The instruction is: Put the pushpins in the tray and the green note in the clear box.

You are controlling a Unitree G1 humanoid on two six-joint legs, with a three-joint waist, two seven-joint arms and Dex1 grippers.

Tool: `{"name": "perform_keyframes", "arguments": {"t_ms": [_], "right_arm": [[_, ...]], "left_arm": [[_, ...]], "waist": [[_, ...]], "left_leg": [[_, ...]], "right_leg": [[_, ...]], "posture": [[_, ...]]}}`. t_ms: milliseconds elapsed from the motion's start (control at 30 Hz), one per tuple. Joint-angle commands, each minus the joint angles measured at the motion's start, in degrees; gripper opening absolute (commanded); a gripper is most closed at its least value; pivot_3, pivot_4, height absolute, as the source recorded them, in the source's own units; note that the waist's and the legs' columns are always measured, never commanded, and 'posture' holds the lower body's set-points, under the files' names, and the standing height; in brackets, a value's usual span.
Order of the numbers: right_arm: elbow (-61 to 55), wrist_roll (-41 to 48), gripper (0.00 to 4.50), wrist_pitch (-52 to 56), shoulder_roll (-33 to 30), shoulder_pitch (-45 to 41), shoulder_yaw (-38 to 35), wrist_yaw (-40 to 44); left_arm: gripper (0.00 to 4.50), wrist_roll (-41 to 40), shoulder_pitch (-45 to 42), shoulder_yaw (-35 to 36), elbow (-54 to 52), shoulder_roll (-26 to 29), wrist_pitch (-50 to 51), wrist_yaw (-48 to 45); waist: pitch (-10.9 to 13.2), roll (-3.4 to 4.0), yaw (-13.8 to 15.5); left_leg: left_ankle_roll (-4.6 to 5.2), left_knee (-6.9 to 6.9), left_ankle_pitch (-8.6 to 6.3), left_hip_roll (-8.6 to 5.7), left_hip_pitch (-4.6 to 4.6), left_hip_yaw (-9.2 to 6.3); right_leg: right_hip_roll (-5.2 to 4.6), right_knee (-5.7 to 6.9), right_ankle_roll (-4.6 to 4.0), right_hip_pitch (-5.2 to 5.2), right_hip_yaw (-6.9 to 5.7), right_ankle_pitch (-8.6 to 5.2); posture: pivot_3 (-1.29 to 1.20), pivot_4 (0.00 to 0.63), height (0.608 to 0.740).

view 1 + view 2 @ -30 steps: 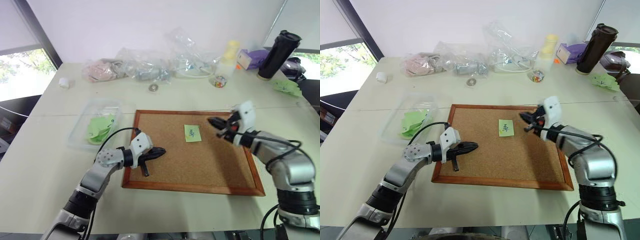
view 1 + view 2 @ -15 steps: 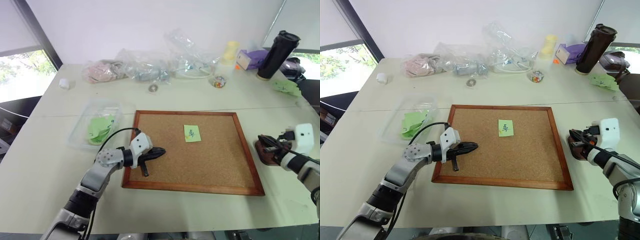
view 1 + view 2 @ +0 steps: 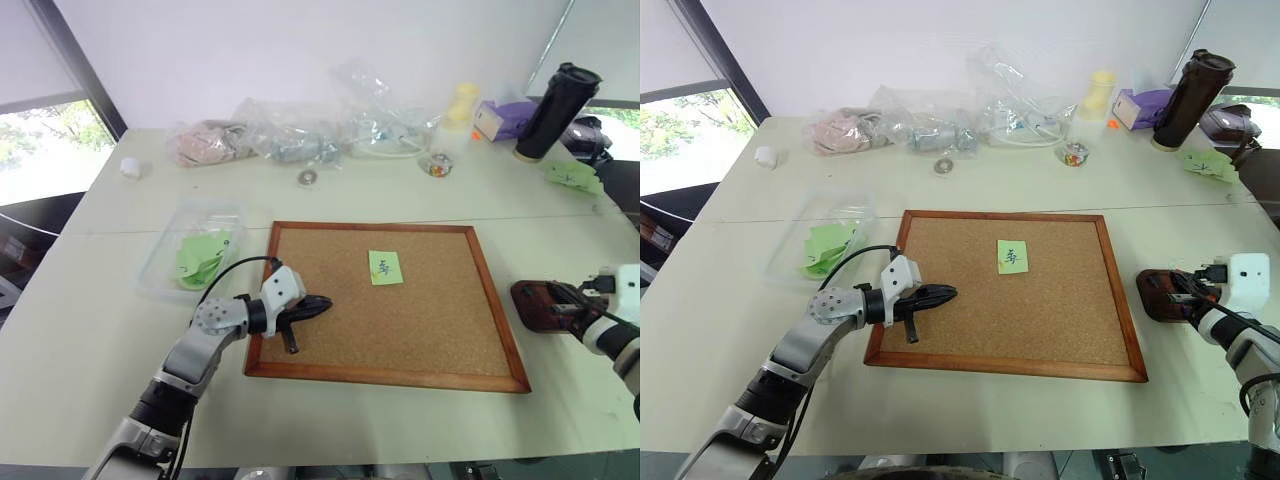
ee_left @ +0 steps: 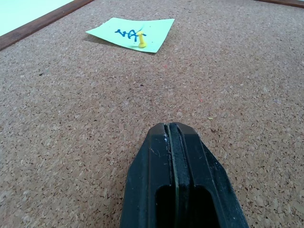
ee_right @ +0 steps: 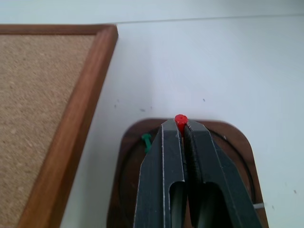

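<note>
From the head views, the left tool (image 3: 318,303) lies clenched and empty, low over the corkboard's (image 3: 420,330) left edge. The green note (image 3: 385,267) sits mid-board, open cork around it. In the right wrist view, the right tool (image 5: 181,124) grips a red pushpin (image 5: 180,119) above the tray (image 5: 237,142), beside a green pushpin (image 5: 147,142), bare bench (image 5: 213,71) beyond.

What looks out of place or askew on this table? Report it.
Nothing is spilled or broken. The green note sits slightly askew on the corkboard, held by one yellow pushpin, with an edge lifting off the cork. Crumpled green papers already lie in the clear box.
</note>
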Motion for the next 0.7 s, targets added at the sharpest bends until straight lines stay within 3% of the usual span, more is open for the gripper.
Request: {"name": "perform_keyframes", "arguments": {"t_ms": [33, 267, 633, 700], "right_arm": [[0.0, 0.8, 0.07, -1.2, 0.3, 0.0, -2.1, -0.3], [2.5, -1.7, 0.07, -2.7, 1.3, 3.2, 1.9, 0.1], [3.0, -1.5, 0.07, -2.6, 1.3, 3.3, 2.3, 0.0], [2.9, -1.3, 0.92, -2.4, 1.3, 3.0, 2.2, 0.0]], "left_arm": [[0.0, 1.9, 2.2, -2.9, 1.8, 0.4, 1.7, -1.2], [0.0, 2.0, 2.1, -2.9, 1.8, 0.5, 1.6, -1.2], [0.0, 2.0, 2.1, -2.7, 1.9, 0.5, 1.5, -1.0], [0.0, 2.0, 2.0, -2.8, 1.9, 0.5, 1.5, -1.1]], "waist": [[0.0, 0.0, 0.0], [0.0, -0.02, 0.0], [0.0, -0.09, 0.0], [0.0, -0.09, 0.0]], "left_leg": [[0.0, -0.01, 0.0, 0.0, 0.0, 0.0], [0.0, -0.14, 0.0, 0.0, 0.05, 0.0], [-0.02, -0.35, 0.02, 0.04, 0.23, -0.02], [-0.02, -0.36, 0.02, 0.04, 0.23, -0.03]], "right_leg": [[0.0, 0.0, 0.0, 0.0, 0.0, 0.0], [0.0, -0.07, 0.0, 0.0, 0.01, 0.0], [0.03, -0.41, 0.0, 0.23, -0.01, 0.0], [0.03, -0.45, 0.0, 0.25, -0.01, 0.0]], "posture": [[0.0, 0.15, 0.74], [0.0, 0.15, 0.74], [0.0, 0.15, 0.74], [0.0, 0.15, 0.74]]}}
